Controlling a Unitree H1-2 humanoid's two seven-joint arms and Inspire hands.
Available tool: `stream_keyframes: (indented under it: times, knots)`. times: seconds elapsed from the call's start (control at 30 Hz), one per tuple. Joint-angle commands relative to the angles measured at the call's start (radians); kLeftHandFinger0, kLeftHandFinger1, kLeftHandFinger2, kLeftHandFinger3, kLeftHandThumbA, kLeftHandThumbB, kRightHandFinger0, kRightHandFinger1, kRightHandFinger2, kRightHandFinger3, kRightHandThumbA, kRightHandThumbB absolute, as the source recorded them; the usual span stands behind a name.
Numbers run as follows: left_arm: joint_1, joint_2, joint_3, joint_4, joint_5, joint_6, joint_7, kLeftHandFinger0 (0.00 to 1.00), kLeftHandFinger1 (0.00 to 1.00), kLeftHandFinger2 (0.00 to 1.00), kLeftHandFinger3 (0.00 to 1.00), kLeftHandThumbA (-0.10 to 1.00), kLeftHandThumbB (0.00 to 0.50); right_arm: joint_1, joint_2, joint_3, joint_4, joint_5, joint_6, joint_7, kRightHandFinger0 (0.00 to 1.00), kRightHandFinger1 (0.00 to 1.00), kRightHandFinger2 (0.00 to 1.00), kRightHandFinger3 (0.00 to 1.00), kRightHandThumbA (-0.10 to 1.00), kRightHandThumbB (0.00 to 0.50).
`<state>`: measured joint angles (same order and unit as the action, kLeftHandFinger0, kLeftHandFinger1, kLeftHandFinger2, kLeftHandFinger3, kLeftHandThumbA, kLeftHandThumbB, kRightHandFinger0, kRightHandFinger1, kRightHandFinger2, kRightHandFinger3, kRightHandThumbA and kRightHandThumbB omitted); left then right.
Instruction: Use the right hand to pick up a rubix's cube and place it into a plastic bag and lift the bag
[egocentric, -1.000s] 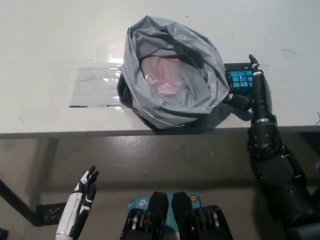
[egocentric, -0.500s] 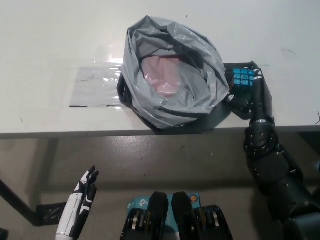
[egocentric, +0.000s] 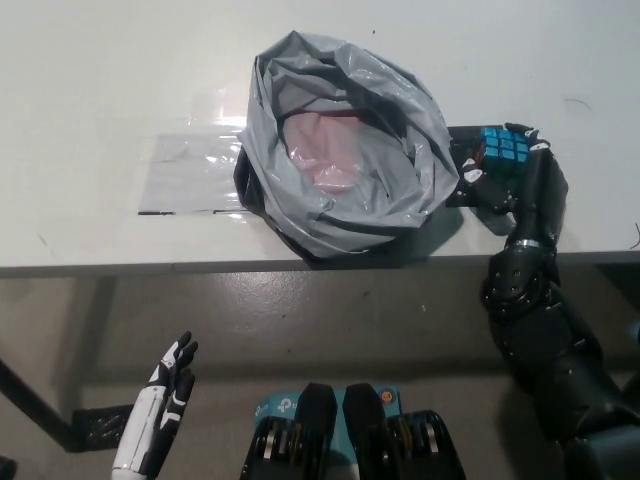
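The black right hand (egocentric: 512, 172) is gripping the Rubik's cube (egocentric: 502, 147) beside the grey plastic bag (egocentric: 345, 150); next, carrying it over the bag's mouth. The white left hand (egocentric: 165, 405) is resting open below the table (egocentric: 100, 100).

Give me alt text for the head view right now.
The black right hand grips a blue-faced Rubik's cube beside a crumpled open grey plastic bag on a white table. The white left hand rests below the table edge.

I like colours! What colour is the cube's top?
Blue squares on the small plastic puzzle cube, head view.
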<state>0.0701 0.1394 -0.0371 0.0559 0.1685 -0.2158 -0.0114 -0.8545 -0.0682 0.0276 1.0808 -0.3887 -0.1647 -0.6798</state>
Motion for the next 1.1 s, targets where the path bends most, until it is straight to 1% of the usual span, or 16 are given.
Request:
stream_keyframes:
  times: [0.0,0.23,0.3,0.33,0.37,0.5,0.53,0.6,0.67,0.73,0.77,0.8,0.83,0.87,0.97,1.07]
  knots:
    - [-0.005,0.005,0.001,-0.035,0.009,-0.031,0.007,1.00,1.00,1.00,1.00,1.00,0.204,-0.032,0.003,-0.027,-0.078,0.041,-0.082,-0.059,0.00,0.19,0.57,0.61,-0.10,0.217]
    - [-0.005,0.006,0.002,-0.036,0.006,-0.027,0.004,1.00,1.00,1.00,1.00,1.00,0.225,-0.012,0.011,-0.081,-0.347,0.087,-0.039,-0.008,0.00,0.18,0.60,0.71,-0.10,0.176]
    - [-0.005,0.006,0.003,-0.033,0.009,-0.030,0.007,1.00,1.00,1.00,1.00,1.00,0.222,-0.009,0.013,-0.091,-0.448,0.100,-0.028,0.014,0.00,0.22,0.65,0.75,-0.10,0.170]
    - [-0.006,0.006,0.004,-0.033,0.008,-0.031,0.007,1.00,1.00,1.00,1.00,1.00,0.214,-0.010,0.015,-0.091,-0.520,0.098,-0.007,0.025,0.03,0.30,0.74,0.80,-0.10,0.168]
    - [-0.006,0.007,0.004,-0.033,0.008,-0.031,0.007,1.00,1.00,1.00,1.00,1.00,0.214,-0.011,0.016,-0.089,-0.550,0.095,0.002,0.031,0.03,0.32,0.75,0.81,-0.10,0.165]
    - [0.001,0.008,0.004,-0.032,0.011,-0.030,0.007,1.00,1.00,1.00,1.00,1.00,0.213,-0.012,0.024,-0.057,-0.739,0.080,0.068,0.100,0.00,0.22,0.66,0.73,-0.10,0.171]
    - [0.002,0.008,0.003,-0.031,0.010,-0.033,0.007,1.00,1.00,1.00,1.00,1.00,0.206,-0.016,0.030,-0.033,-0.794,0.058,0.096,0.122,0.00,0.20,0.68,0.75,-0.10,0.173]
    - [0.001,0.007,0.003,-0.024,0.007,-0.041,0.008,1.00,1.00,1.00,1.00,1.00,0.208,-0.020,0.040,-0.004,-0.848,0.041,0.130,0.156,0.00,0.23,0.73,0.81,-0.10,0.169]
    - [0.006,0.004,0.000,-0.023,0.008,-0.045,0.008,1.00,1.00,1.00,1.00,1.00,0.202,-0.023,0.052,0.028,-0.870,0.053,0.122,0.195,0.00,0.27,0.80,0.88,-0.10,0.135]
    - [0.006,0.004,0.000,-0.023,0.011,-0.043,0.009,1.00,1.00,1.00,1.00,1.00,0.202,-0.030,0.059,0.048,-0.876,0.047,0.132,0.213,0.00,0.30,0.81,0.90,-0.10,0.149]
    - [0.001,0.004,-0.001,-0.024,0.013,-0.038,0.008,1.00,1.00,1.00,1.00,1.00,0.202,-0.039,0.065,0.067,-0.869,0.043,0.134,0.228,0.06,0.32,0.82,0.91,-0.10,0.160]
    - [-0.001,0.003,-0.002,-0.026,0.012,-0.033,0.007,1.00,1.00,1.00,1.00,1.00,0.205,-0.044,0.070,0.089,-0.856,0.030,0.136,0.240,0.33,0.38,0.85,0.90,-0.10,0.162]
    - [-0.001,0.003,-0.002,-0.028,0.012,-0.031,0.006,1.00,1.00,1.00,1.00,1.00,0.205,-0.046,0.071,0.099,-0.851,0.025,0.138,0.245,0.31,0.37,0.87,0.89,-0.10,0.163]
    - [0.000,0.003,-0.002,-0.031,0.009,-0.027,0.004,1.00,1.00,1.00,1.00,1.00,0.210,-0.050,0.080,0.116,-0.827,0.029,0.153,0.265,0.02,0.33,0.86,0.88,-0.10,0.173]
    - [-0.002,0.007,-0.002,-0.025,0.011,-0.036,0.003,1.00,1.00,1.00,1.00,1.00,0.206,-0.057,0.101,0.135,-0.767,0.027,0.174,0.273,0.00,0.33,0.83,0.84,-0.10,0.199]
    - [-0.008,0.010,-0.003,-0.019,0.003,-0.048,-0.002,1.00,1.00,1.00,1.00,1.00,0.192,-0.081,0.108,0.162,-0.639,0.009,0.108,0.261,0.00,0.34,0.80,0.79,-0.10,0.198]
